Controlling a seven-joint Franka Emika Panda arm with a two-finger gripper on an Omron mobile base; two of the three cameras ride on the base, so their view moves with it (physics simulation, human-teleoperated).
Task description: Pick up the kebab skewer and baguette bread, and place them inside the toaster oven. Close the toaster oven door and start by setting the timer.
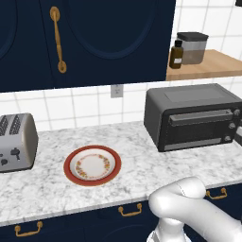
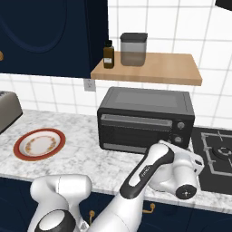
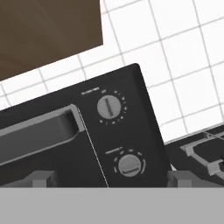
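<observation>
Wide open and holding nothing, the tool [image 3: 107, 178] points at the right side of the toaster oven [image 2: 146, 118], close to its two round knobs [image 3: 110, 107]. Both grey finger tips [image 3: 40, 178] show low in the hand view, far apart. The toaster oven door [image 2: 138, 131] is shut, with its bar handle across the top. This dark oven stands on the marble surface [image 1: 142, 156] by the tiled wall. A red-rimmed plate [image 1: 92, 165] lies between the oven and a silver toaster [image 1: 16, 142].

My marble counter [image 1: 142, 156], plate [image 1: 92, 165] centre, toaster [image 1: 16, 142] at nine o'clock, toaster oven [image 1: 191, 117] at two o'clock
</observation>
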